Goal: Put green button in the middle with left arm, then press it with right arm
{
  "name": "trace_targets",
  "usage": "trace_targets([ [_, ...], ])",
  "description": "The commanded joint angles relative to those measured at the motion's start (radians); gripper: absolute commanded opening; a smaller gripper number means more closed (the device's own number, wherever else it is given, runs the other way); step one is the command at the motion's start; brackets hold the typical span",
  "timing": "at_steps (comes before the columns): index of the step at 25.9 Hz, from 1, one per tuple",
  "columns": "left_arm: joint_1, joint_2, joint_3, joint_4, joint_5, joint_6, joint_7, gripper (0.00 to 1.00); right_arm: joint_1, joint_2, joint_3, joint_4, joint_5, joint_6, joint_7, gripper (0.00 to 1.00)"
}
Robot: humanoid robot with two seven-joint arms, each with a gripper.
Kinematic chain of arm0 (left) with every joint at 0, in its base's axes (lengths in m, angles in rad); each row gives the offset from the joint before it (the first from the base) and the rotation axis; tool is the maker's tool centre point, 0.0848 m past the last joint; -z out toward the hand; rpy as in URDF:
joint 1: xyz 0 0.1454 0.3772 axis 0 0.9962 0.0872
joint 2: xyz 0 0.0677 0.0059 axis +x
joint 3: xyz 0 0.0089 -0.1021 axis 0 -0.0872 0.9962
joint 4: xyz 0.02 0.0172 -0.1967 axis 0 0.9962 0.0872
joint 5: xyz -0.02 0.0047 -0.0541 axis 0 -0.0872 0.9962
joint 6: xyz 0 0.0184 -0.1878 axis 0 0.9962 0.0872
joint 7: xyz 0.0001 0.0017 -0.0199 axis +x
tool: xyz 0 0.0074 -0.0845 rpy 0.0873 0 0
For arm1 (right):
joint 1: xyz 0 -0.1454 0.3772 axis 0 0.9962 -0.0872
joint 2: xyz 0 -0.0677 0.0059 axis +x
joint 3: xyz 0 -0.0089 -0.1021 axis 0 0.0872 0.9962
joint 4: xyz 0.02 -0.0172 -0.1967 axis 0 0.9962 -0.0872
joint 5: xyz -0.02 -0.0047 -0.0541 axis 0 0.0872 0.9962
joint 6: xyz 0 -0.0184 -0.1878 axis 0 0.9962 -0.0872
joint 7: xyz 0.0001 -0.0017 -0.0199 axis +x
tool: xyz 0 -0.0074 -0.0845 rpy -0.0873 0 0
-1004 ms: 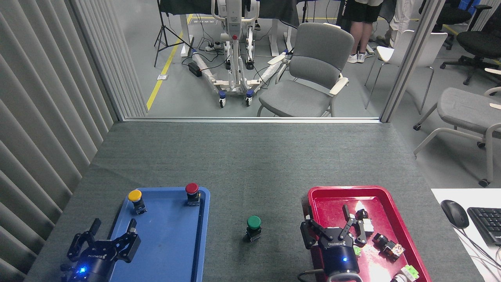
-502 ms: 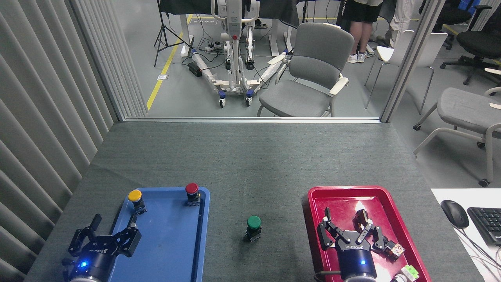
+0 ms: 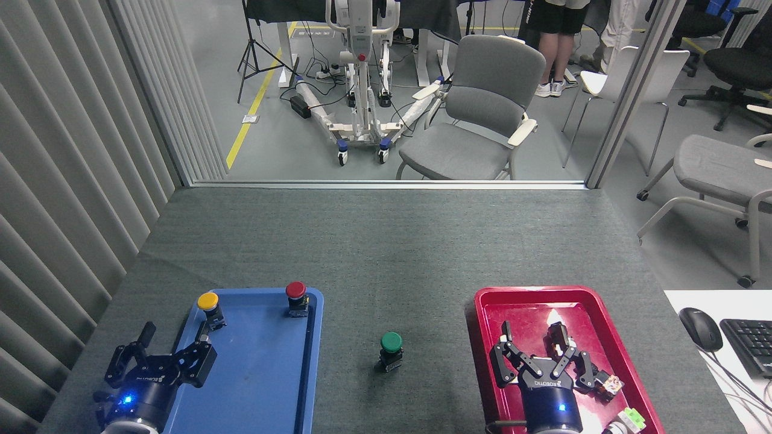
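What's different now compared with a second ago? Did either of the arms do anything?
The right gripper slid to the right, away from the green button, and now hangs open over the red tray. Nothing was grasped or released. The left gripper barely shifted, open at the blue tray. The green button, yellow button and red button stayed put.

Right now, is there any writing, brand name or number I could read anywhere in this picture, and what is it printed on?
"ROBOTIQ": white lettering on the black right pincer, seen upside down, my best reading.
White lettering on the black left pincer: probably the same brand, too small to read.
Yellow floor marking by the black tripod stand: blurred, unreadable.
Black computer keyboard: key legends too small to read.
The round green-capped push button: no writing visible.
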Motion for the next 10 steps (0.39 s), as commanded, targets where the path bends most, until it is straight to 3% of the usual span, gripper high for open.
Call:
trace_targets([
  [1,-0.004,-0.005,0.0,0.0,0.003,0.014,0.003,0.99,0.0,-0.001,-0.001,0.0,0.0,-0.001,-0.002,1.0],
  [6,-0.018,-0.031,-0.017,-0.004,-0.002,0.041,0.008,0.99,0.002,-0.003,0.001,0.0,-0.002,-0.001,-0.005,1.0],
  [10,-0.016,-0.041,-0.104,-0.01,-0.025,0.036,0.019,0.99,0.002,-0.001,0.001,0.0,-0.002,-0.001,-0.005,1.0],
])
